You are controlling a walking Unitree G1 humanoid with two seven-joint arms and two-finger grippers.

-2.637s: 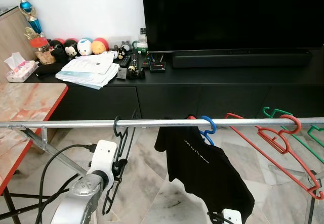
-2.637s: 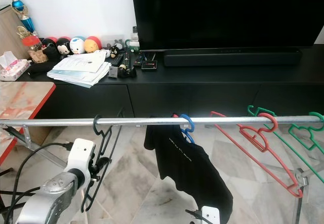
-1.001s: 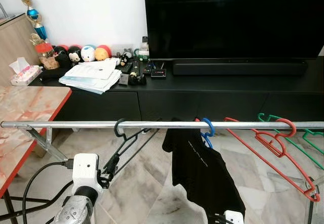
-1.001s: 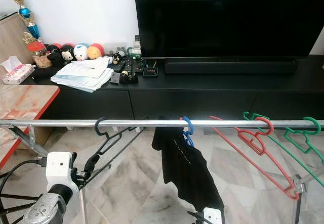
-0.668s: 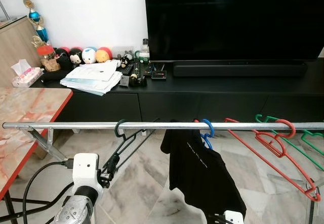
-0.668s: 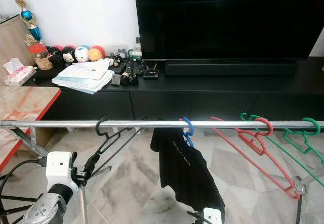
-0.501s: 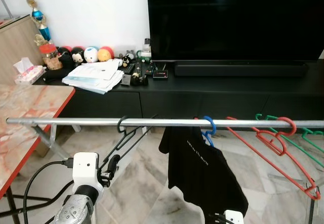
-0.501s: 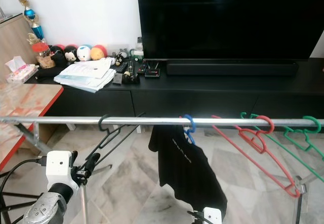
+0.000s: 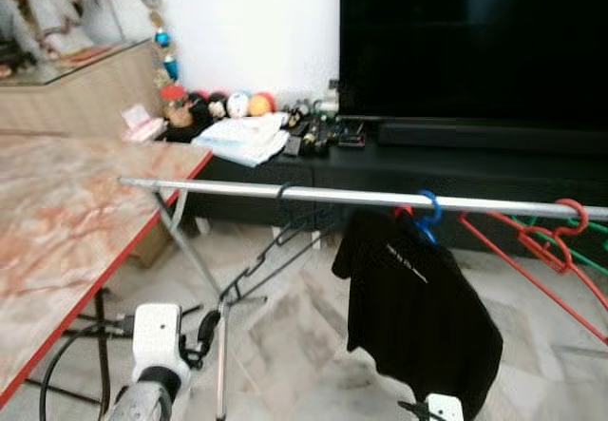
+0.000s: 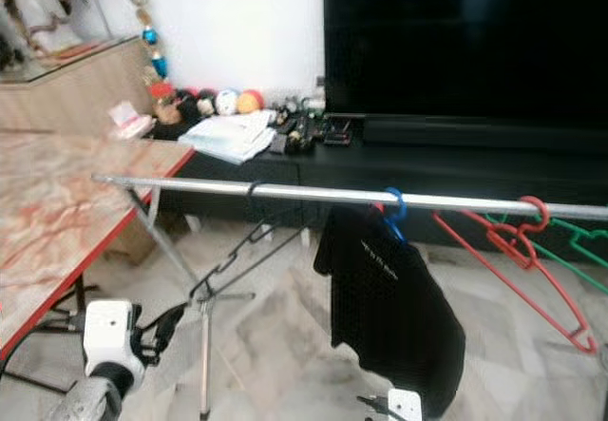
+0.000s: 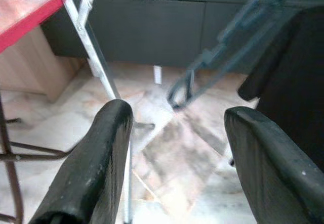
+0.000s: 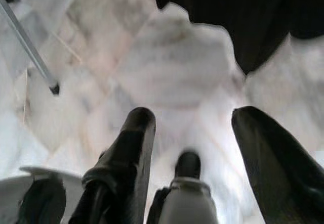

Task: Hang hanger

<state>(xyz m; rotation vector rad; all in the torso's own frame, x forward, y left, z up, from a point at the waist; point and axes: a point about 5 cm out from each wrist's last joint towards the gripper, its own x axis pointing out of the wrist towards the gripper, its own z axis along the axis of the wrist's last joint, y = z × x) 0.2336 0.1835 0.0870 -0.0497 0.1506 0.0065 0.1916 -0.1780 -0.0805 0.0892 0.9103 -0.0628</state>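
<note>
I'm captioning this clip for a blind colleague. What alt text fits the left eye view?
A black hanger hangs empty on a metal drying rail, beside a black T-shirt on a blue hanger and red hangers further right. The left gripper is low, apart from the black hanger. Behind stands a dark TV console; a marble-topped table is at left.

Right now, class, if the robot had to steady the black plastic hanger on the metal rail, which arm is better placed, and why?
Probably the left. The left gripper sits low, jaws open, just below and left of the black plastic hanger hooked on the metal rail. The right gripper points at the floor beneath the black T-shirt, farther away.
</note>
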